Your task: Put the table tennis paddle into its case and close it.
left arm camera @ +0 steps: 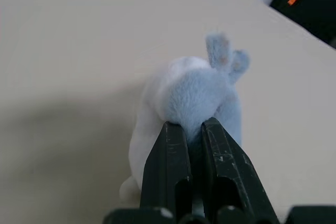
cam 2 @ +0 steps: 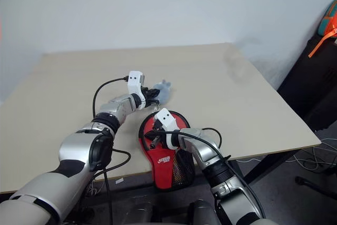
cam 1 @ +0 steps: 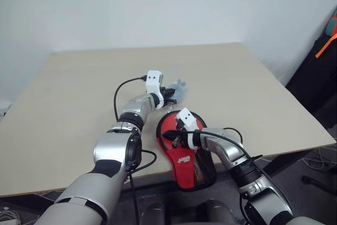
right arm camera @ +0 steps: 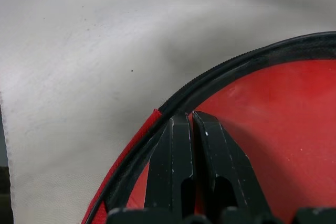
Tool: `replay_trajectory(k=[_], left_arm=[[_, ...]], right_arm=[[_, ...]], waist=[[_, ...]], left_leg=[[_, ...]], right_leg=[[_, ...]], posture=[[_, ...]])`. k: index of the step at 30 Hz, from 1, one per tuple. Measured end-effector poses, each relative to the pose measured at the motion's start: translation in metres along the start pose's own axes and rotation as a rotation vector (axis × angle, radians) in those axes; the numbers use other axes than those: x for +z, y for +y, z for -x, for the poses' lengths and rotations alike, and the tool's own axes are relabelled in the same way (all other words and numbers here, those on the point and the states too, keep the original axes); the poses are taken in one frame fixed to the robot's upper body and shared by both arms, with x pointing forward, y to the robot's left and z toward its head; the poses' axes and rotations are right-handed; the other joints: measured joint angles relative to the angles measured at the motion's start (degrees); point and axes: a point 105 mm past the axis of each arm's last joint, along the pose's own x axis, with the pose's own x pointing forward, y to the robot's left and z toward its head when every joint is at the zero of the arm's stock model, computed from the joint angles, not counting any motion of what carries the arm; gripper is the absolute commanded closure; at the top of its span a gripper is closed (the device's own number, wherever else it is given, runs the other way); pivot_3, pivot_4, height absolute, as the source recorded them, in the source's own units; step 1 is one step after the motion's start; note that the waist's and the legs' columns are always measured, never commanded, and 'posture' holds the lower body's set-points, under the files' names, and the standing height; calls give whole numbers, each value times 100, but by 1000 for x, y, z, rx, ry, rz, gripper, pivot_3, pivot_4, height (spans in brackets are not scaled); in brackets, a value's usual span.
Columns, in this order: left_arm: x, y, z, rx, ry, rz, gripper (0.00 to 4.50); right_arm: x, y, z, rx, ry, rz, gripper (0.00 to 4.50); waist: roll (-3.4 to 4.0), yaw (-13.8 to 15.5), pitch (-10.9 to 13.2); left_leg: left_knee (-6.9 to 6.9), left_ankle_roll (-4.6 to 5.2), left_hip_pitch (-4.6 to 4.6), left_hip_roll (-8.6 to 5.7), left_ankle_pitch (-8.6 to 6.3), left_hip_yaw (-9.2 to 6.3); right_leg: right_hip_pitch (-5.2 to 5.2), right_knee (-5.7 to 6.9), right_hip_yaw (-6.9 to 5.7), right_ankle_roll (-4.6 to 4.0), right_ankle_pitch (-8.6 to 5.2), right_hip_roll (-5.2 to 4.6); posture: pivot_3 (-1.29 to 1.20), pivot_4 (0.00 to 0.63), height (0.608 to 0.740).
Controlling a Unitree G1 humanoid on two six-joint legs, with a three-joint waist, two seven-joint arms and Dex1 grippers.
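Note:
The black case (cam 1: 196, 168) lies at the table's near edge, its red panel with a white logo and its mesh side facing up. A round red face, the table tennis paddle (cam 1: 167, 126), shows inside the case's black zipper rim (right arm camera: 247, 61); the handle is hidden. My right gripper (cam 1: 174, 139) is shut, its tips pinching that rim at the case's round end. Just beyond the case, my left gripper (left arm camera: 191, 127) is shut on the fur of a small grey-blue plush toy (left arm camera: 195, 92), which also shows from the head camera as a plush toy (cam 1: 178, 89).
The beige table (cam 1: 79, 88) stretches wide to the left and far side. A white wall stands behind it. Dark bags with orange straps (cam 1: 326, 40) sit off the right edge, and cables (cam 1: 316, 162) lie on the floor below.

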Motion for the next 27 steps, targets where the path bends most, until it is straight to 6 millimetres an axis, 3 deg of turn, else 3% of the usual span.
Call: replay_trajectory(k=[14, 21, 27], left_arm=[[-3, -15, -8, -22, -26, 0, 4467], [-2, -42, -3, -280, -2, -95, 4467], [-5, -49, 15, -502, 38, -234, 4467]], right_arm=[[-1, 1, 2, -1, -2, -1, 4360], [-1, 2, 2, -1, -3, -2, 4360], [-1, 2, 2, 0, -2, -2, 4360]], waist=[[-2, 5, 1], [-2, 2, 1], [-2, 1, 1]], left_leg=[[0, 8, -3, -5, 4, -3], [0, 8, -3, -5, 4, -1], [0, 8, -3, -1, 4, -1]], right_leg=[[2, -2, -2, 0, 0, -4], [0, -2, -2, 0, 0, -2], [-1, -2, -1, 0, 0, 0]], posture=[[0, 0, 706], [0, 0, 706], [0, 0, 706]])
